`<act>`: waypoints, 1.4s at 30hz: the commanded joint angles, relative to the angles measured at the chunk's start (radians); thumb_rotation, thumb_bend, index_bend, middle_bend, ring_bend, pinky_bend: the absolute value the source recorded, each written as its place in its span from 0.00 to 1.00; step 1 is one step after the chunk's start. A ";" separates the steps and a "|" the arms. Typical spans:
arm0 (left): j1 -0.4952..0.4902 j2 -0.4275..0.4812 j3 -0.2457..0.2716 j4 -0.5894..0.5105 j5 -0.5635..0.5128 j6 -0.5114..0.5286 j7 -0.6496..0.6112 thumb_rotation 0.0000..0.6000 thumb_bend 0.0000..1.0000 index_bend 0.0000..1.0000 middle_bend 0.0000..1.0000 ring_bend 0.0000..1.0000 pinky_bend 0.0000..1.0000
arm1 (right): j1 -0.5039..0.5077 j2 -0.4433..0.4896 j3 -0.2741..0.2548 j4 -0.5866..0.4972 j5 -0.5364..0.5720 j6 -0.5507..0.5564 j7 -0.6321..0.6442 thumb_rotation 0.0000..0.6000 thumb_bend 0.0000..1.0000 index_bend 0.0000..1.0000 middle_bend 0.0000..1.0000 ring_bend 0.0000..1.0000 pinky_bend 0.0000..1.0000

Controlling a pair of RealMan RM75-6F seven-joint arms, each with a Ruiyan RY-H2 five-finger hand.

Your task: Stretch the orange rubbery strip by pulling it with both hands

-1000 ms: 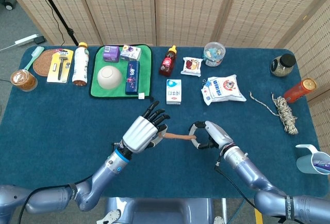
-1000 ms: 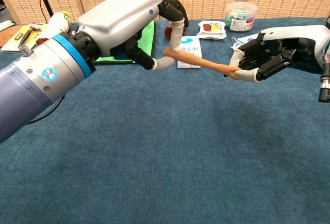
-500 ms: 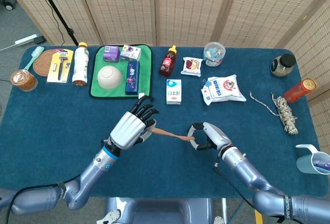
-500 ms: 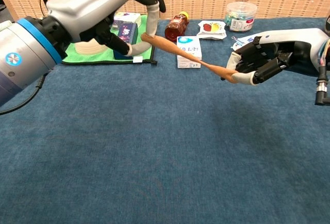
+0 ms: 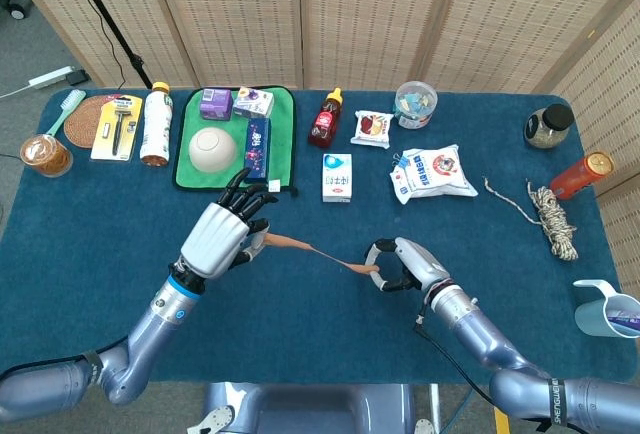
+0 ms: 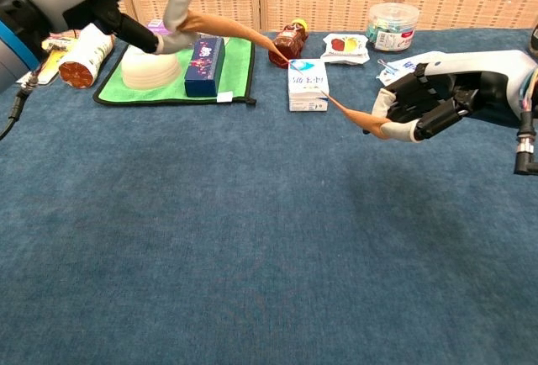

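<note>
Both robot hands hold the orange rubbery strip (image 5: 312,250) above the blue surface (image 5: 120,224): the left robot hand (image 5: 222,236) pinches one end, the right robot hand (image 5: 398,264) pinches the other. Thinned to a thread at its middle, the strip looks well stretched; the pull seems nearly done, the strip not yet pulled in two.

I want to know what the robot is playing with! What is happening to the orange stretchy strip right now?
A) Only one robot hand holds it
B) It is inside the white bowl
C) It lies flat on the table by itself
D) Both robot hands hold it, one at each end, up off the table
D: the left robot hand and the right robot hand each pinch one end of the orange strip, which spans between them, thin in the middle.
</note>
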 commanded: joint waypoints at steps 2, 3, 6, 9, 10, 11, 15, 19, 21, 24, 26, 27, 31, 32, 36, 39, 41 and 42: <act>0.011 0.017 -0.002 -0.006 -0.003 0.011 -0.009 1.00 0.42 0.77 0.32 0.20 0.00 | -0.001 0.000 -0.001 0.001 0.000 0.000 0.001 1.00 0.52 0.68 0.33 0.23 0.11; 0.014 0.023 -0.003 -0.007 -0.004 0.013 -0.012 1.00 0.42 0.77 0.32 0.20 0.00 | -0.001 0.000 -0.001 0.002 0.000 0.000 0.001 1.00 0.52 0.68 0.33 0.23 0.11; 0.021 0.035 -0.004 -0.012 -0.005 0.019 -0.021 1.00 0.42 0.77 0.32 0.20 0.00 | -0.002 0.001 -0.003 0.004 0.000 -0.001 0.000 1.00 0.52 0.68 0.33 0.23 0.11; 0.027 0.047 -0.010 -0.015 -0.009 0.028 -0.024 1.00 0.42 0.77 0.32 0.20 0.00 | -0.003 0.001 -0.005 0.006 0.002 -0.002 0.002 1.00 0.52 0.68 0.33 0.23 0.11; 0.029 0.051 -0.013 -0.017 -0.014 0.029 -0.028 1.00 0.42 0.77 0.32 0.20 0.00 | -0.004 0.001 -0.005 0.007 0.002 -0.003 0.003 1.00 0.52 0.68 0.33 0.23 0.11; 0.031 0.056 -0.017 -0.019 -0.019 0.030 -0.031 1.00 0.42 0.77 0.32 0.20 0.00 | -0.005 0.001 -0.006 0.007 0.001 -0.003 0.003 1.00 0.52 0.68 0.33 0.23 0.11; 0.035 0.076 -0.023 -0.020 -0.026 0.030 -0.037 1.00 0.42 0.76 0.32 0.20 0.00 | -0.005 0.003 -0.008 0.008 -0.001 -0.005 0.002 1.00 0.52 0.68 0.33 0.23 0.11; 0.037 0.084 -0.020 -0.023 -0.025 0.028 -0.040 1.00 0.42 0.76 0.32 0.20 0.00 | -0.006 0.004 -0.007 0.008 -0.003 -0.005 0.002 1.00 0.52 0.68 0.33 0.23 0.11; 0.039 0.085 -0.027 -0.020 -0.024 0.039 -0.041 1.00 0.42 0.76 0.32 0.20 0.00 | -0.006 0.006 -0.008 0.008 -0.001 -0.006 0.002 1.00 0.52 0.68 0.33 0.24 0.11; 0.045 0.096 -0.039 -0.022 -0.039 0.044 -0.053 1.00 0.42 0.76 0.32 0.20 0.00 | -0.009 0.008 -0.011 0.008 0.001 -0.006 0.004 1.00 0.52 0.68 0.33 0.24 0.11; 0.049 0.109 -0.042 -0.016 -0.045 0.045 -0.057 1.00 0.42 0.76 0.32 0.20 0.00 | -0.013 0.008 -0.012 0.010 -0.001 -0.005 0.008 1.00 0.52 0.68 0.33 0.24 0.11; 0.051 0.113 -0.043 -0.014 -0.047 0.046 -0.060 1.00 0.42 0.76 0.32 0.20 0.00 | -0.014 0.007 -0.012 0.011 -0.002 -0.005 0.009 1.00 0.52 0.68 0.33 0.24 0.11; 0.058 0.127 -0.047 -0.010 -0.054 0.051 -0.073 1.00 0.42 0.76 0.32 0.20 0.00 | -0.016 0.006 -0.014 0.016 -0.007 -0.008 0.012 1.00 0.52 0.68 0.33 0.24 0.11; 0.059 0.128 -0.048 -0.009 -0.055 0.053 -0.073 1.00 0.42 0.76 0.32 0.20 0.00 | -0.017 0.006 -0.014 0.016 -0.007 -0.008 0.012 1.00 0.52 0.68 0.33 0.24 0.11; 0.064 0.135 -0.058 -0.011 -0.063 0.062 -0.079 1.00 0.42 0.76 0.32 0.19 0.00 | -0.019 0.009 -0.014 0.016 -0.008 -0.007 0.014 1.00 0.52 0.68 0.33 0.24 0.11; 0.070 0.148 -0.080 -0.012 -0.087 0.072 -0.095 1.00 0.42 0.76 0.32 0.19 0.00 | -0.023 0.012 -0.015 0.015 -0.009 -0.007 0.016 1.00 0.52 0.68 0.33 0.24 0.11; 0.070 0.156 -0.078 -0.015 -0.087 0.067 -0.099 1.00 0.42 0.76 0.32 0.19 0.00 | -0.024 0.013 -0.015 0.015 -0.012 -0.007 0.018 1.00 0.52 0.68 0.33 0.24 0.11; 0.070 0.158 -0.074 -0.017 -0.083 0.064 -0.099 1.00 0.42 0.76 0.32 0.19 0.00 | -0.024 0.013 -0.015 0.014 -0.013 -0.007 0.017 1.00 0.52 0.68 0.33 0.24 0.11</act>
